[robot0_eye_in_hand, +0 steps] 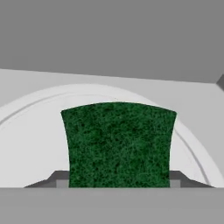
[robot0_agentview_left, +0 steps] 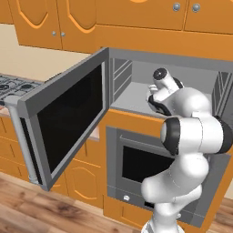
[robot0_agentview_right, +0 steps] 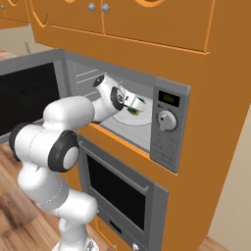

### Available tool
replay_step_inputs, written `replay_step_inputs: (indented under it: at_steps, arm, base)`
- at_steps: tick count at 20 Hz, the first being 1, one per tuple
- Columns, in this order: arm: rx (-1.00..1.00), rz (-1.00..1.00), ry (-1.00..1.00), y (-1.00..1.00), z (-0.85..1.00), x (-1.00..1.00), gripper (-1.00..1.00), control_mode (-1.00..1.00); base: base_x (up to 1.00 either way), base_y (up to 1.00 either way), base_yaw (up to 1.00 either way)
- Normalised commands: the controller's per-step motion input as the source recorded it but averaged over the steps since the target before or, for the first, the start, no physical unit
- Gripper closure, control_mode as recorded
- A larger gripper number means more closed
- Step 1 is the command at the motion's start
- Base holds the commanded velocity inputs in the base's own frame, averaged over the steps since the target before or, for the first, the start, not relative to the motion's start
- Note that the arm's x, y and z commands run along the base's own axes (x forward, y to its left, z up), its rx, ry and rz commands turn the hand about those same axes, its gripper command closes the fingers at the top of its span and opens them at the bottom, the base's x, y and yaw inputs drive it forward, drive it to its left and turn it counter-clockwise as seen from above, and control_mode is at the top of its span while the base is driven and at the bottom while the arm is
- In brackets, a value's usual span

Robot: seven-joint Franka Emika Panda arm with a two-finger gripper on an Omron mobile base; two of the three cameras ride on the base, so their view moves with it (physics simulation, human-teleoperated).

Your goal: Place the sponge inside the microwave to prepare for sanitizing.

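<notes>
The microwave point(robot0_agentview_right: 166, 122) stands with its dark glass door point(robot0_agentview_left: 68, 118) swung wide open to the left. My arm reaches into its grey cavity point(robot0_agentview_left: 132, 93). My gripper point(robot0_agentview_right: 137, 106) is shut on the sponge point(robot0_agentview_right: 133, 111), low over the white turntable plate point(robot0_agentview_right: 139, 119). The hand view has the sponge's dark green top point(robot0_eye_in_hand: 118, 144) held between the two fingertips point(robot0_eye_in_hand: 59, 179), with the plate's point(robot0_eye_in_hand: 35, 140) round rim curving behind it and the cavity's back wall beyond. Whether the sponge touches the plate I cannot tell.
A grey oven point(robot0_agentview_left: 136, 164) with a dark window sits directly below the microwave. Orange cabinets point(robot0_agentview_left: 136, 18) hang above. A stovetop point(robot0_agentview_left: 13, 84) lies at the far left, behind the open door. The door's long bar handle point(robot0_agentview_left: 20, 136) runs upright along its free outer edge.
</notes>
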Motion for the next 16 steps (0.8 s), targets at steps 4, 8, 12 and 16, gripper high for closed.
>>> replay_step_inputs:
  at_steps: [4, 8, 12, 16]
  arm:
    - [0.0, 0.0, 0.1, -0.06, -0.31, 0.11, 1.0, -1.0]
    - [0.0, 0.0, 0.09, -0.01, -0.43, 0.08, 1.0, -1.0]
    - [0.04, 0.0, 0.02, 0.0, -0.35, 0.06, 1.0, -1.0]
    - [0.05, 0.0, 0.0, 0.0, -0.23, 0.02, 1.0, -1.0]
  base:
    - [0.0, 0.0, 0.0]
    - [0.0, 0.0, 0.0]
    - [0.0, 0.0, 0.0]
    - [0.0, 0.0, 0.0]
